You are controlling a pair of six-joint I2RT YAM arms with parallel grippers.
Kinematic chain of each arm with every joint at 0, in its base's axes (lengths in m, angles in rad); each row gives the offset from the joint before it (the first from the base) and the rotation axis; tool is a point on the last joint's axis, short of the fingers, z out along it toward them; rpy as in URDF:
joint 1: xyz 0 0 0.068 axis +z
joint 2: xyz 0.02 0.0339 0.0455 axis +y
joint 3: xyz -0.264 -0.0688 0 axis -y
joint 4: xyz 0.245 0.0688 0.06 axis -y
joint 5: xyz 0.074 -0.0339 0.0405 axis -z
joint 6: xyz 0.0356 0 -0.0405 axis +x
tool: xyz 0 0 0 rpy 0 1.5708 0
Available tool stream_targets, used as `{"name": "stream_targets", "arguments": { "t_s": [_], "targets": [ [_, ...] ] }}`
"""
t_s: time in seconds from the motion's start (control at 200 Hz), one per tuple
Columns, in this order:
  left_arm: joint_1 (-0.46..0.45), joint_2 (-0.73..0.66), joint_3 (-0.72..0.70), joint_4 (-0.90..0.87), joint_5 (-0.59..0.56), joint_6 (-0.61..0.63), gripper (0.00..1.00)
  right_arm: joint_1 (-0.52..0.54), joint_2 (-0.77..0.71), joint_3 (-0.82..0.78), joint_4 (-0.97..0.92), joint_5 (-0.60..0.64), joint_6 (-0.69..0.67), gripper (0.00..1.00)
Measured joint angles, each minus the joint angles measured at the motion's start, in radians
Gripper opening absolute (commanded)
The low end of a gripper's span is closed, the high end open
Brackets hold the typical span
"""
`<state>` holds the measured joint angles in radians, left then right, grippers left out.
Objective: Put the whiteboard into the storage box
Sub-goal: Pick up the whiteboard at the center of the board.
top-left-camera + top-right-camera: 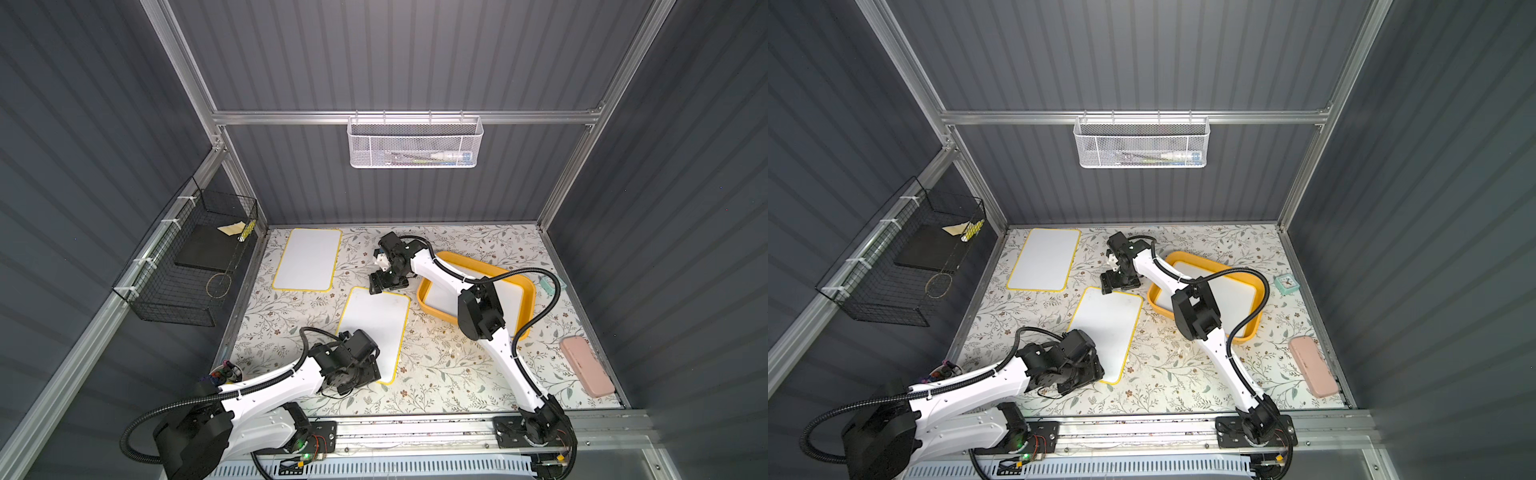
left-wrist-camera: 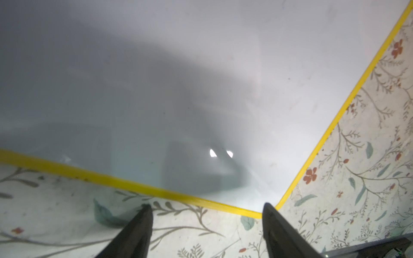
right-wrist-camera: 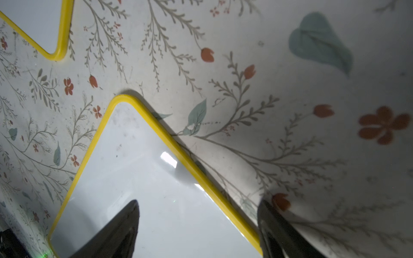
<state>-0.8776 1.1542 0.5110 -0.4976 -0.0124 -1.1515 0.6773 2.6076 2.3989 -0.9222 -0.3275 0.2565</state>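
A white whiteboard [image 1: 374, 328] [image 1: 1106, 328] with a yellow rim lies flat mid-table. My left gripper [image 1: 365, 374] [image 2: 206, 207] is open at its near short edge, fingertips just short of the rim. My right gripper [image 1: 376, 286] [image 3: 198, 203] is open at the board's far end, one finger over the board [image 3: 138, 178], the other over the table beyond the rim. A second whiteboard [image 1: 307, 259] lies at the far left. The yellow-orange storage box [image 1: 531, 301] [image 1: 1262, 303] sits at the right under my right arm, with a whiteboard [image 1: 512, 301] inside.
A black wire basket [image 1: 187, 266] hangs on the left wall and a white mesh basket [image 1: 413, 143] on the back wall. A pink case [image 1: 586, 372] lies at the right edge, a teal clock [image 1: 1285, 283] behind it, a marker cup [image 1: 226, 372] near left.
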Motion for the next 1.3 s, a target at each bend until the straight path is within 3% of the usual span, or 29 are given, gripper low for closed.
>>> {"name": "stream_targets", "arguments": {
  "t_s": [0.355, 0.54, 0.781, 1.086, 1.301],
  "targets": [
    [0.171, 0.047, 0.031, -0.009, 0.038, 0.106, 0.75, -0.008, -0.043, -0.085, 0.043, -0.021, -0.047, 0.83],
    [0.241, 0.112, 0.087, -0.119, -0.044, 0.191, 0.72, -0.006, -0.124, -0.228, 0.083, -0.036, -0.035, 0.83],
    [0.409, 0.118, 0.092, -0.162, -0.09, 0.286, 0.72, 0.009, -0.219, -0.38, 0.096, -0.085, -0.007, 0.83],
    [0.446, 0.159, 0.121, -0.134, -0.097, 0.348, 0.7, 0.088, -0.306, -0.568, 0.227, -0.36, 0.093, 0.83],
    [0.448, 0.179, 0.135, -0.115, -0.103, 0.362, 0.7, 0.078, -0.307, -0.528, 0.19, -0.269, 0.101, 0.83]
  ]
}}
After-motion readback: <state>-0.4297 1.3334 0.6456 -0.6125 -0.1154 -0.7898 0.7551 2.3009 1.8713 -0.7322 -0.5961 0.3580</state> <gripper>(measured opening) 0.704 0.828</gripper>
